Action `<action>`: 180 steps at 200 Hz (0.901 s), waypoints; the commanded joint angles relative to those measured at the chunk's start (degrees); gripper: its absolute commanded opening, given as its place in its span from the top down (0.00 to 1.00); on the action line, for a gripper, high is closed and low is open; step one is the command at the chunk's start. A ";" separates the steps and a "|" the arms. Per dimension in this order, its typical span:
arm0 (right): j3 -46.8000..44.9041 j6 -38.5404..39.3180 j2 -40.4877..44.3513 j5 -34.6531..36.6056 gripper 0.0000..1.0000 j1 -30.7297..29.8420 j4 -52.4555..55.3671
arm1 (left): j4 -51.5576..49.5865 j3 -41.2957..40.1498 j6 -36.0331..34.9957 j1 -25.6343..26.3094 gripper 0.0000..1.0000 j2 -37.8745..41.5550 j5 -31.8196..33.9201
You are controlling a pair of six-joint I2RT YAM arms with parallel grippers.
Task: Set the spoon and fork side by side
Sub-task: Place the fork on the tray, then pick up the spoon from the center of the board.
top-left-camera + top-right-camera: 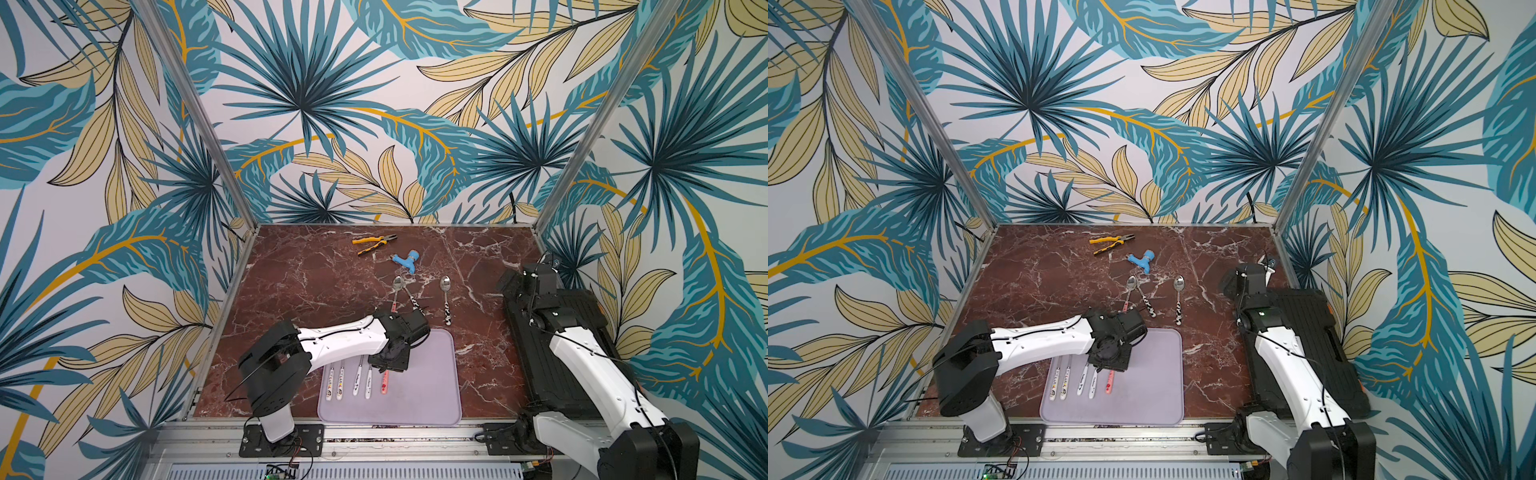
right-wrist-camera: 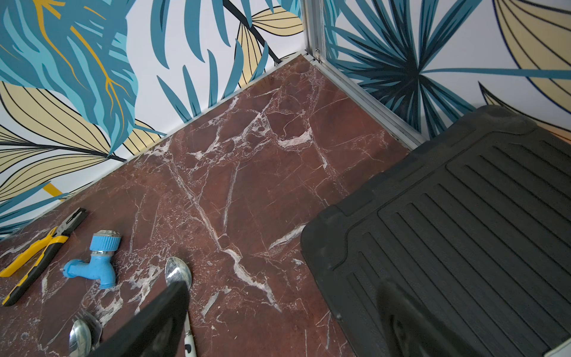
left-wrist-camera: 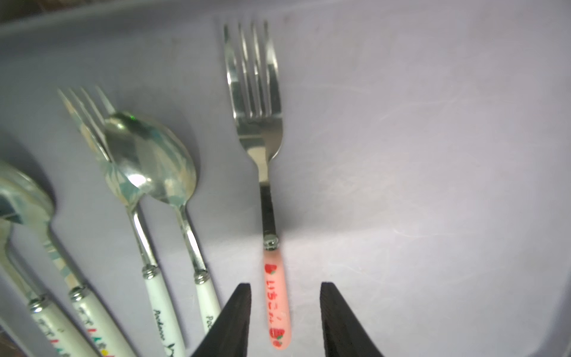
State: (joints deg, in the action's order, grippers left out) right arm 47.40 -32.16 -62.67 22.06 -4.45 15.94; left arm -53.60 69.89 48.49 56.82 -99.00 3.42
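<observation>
A fork with a pink strawberry handle lies flat on the lilac tray, its handle also visible in both top views. My left gripper hovers over that handle, open, with a gap on each side of it. A spoon with a pink handle lies on the marble table beyond the tray, crossing a cow-patterned fork. My right gripper stands wide open and empty at the right, over the table's edge of the black mat.
Two white-handled spoon and fork pairs lie on the tray left of the pink fork. A cow-handled spoon, blue tap and yellow pliers lie farther back. Walls close in three sides.
</observation>
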 commanded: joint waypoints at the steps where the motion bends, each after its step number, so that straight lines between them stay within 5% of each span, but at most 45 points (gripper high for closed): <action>1: 0.42 -0.09 0.39 0.61 0.00 0.05 0.54 | -3.85 4.71 -3.72 -2.26 0.57 2.45 2.29; 88: 0.52 0.17 0.23 0.97 0.01 0.03 0.80 | -2.78 18.10 -18.14 -13.40 0.56 -7.03 -1.46; 180: 0.60 0.29 -0.33 1.14 0.00 0.04 1.10 | -1.50 28.41 -21.92 -17.85 0.56 -22.92 -4.00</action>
State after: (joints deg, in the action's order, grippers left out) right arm 47.40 -32.14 -62.70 22.24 -4.45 15.99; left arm -55.53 94.48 28.27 39.72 -119.98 0.19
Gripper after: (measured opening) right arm 0.994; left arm 0.440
